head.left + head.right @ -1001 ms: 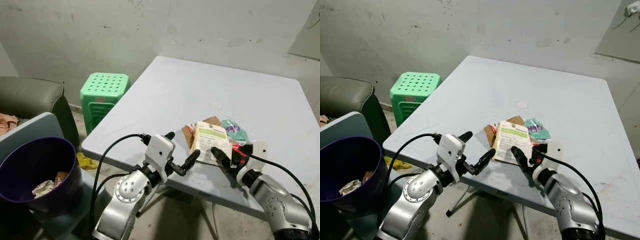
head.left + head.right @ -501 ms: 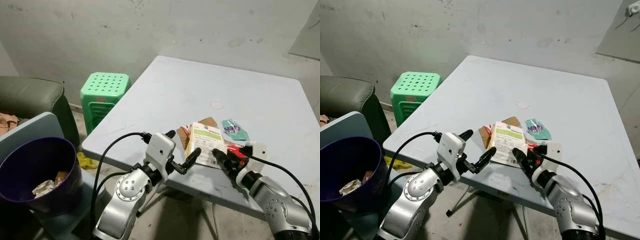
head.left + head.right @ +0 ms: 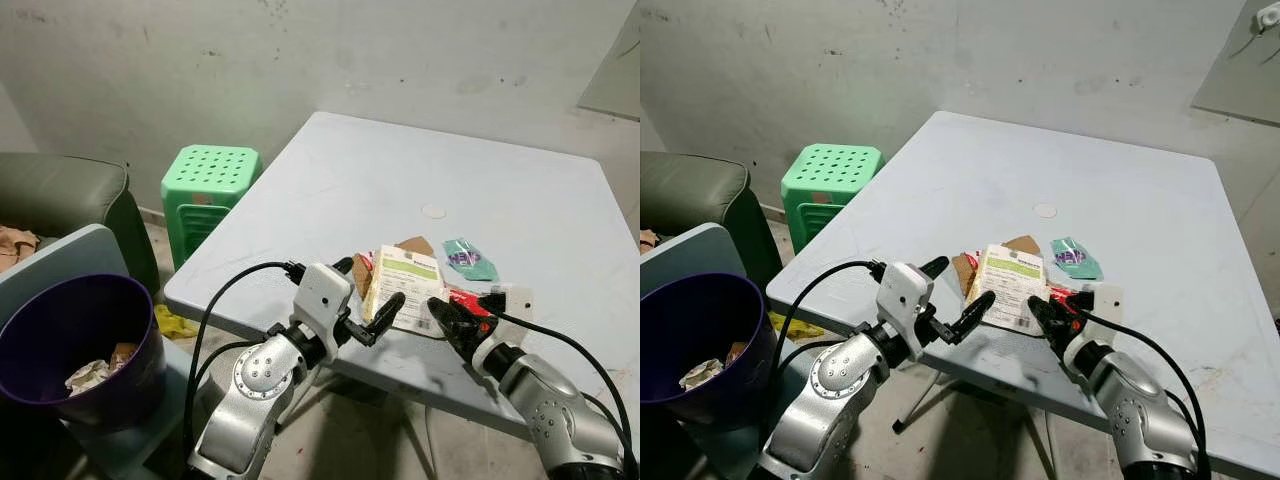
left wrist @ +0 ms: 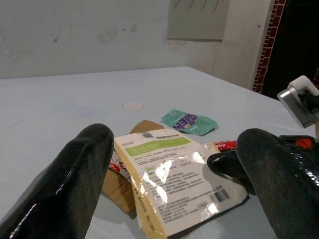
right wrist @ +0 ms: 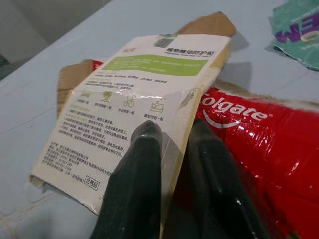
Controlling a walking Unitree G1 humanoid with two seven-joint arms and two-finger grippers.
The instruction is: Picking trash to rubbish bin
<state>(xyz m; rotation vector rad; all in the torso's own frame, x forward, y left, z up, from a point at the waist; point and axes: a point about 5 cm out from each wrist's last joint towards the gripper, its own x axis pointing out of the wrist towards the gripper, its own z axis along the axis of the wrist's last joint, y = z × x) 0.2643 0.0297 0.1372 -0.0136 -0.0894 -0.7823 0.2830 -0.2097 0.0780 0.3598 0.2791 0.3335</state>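
Now R hand (image 5: 172,144) at red Colgate box beside packet (image 3: 404,287) nr table (image 3: 520,215) front edge; L hand (image 3: 368,292) spread beside.

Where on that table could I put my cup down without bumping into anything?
The far half of the table, beyond the small white disc, is bare, as is the left side nearest the green stool. It is crowded at the near edge around the cream packet, teal wrapper and both tools.
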